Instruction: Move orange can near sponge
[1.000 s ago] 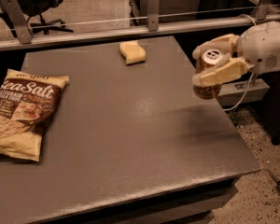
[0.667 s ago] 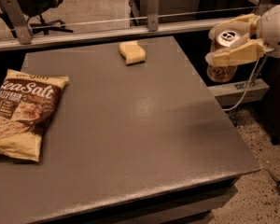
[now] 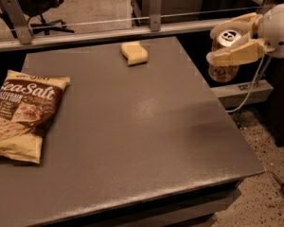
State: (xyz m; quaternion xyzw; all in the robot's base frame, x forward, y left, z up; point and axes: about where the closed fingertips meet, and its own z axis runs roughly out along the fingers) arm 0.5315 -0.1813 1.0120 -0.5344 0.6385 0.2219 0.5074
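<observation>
Just past the tabletop [image 3: 132,126] right edge, tool [image 3: 223,44] clamps orange can [image 3: 222,71] aloft. Sponge [image 3: 134,53] lies near far edge. Chip bag [image 3: 21,115] at left reads "Sea Salt".

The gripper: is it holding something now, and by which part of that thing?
The gripper holds the orange can by its upper side wall, a finger on each side below the rim, in the air beyond the table edge.
</observation>
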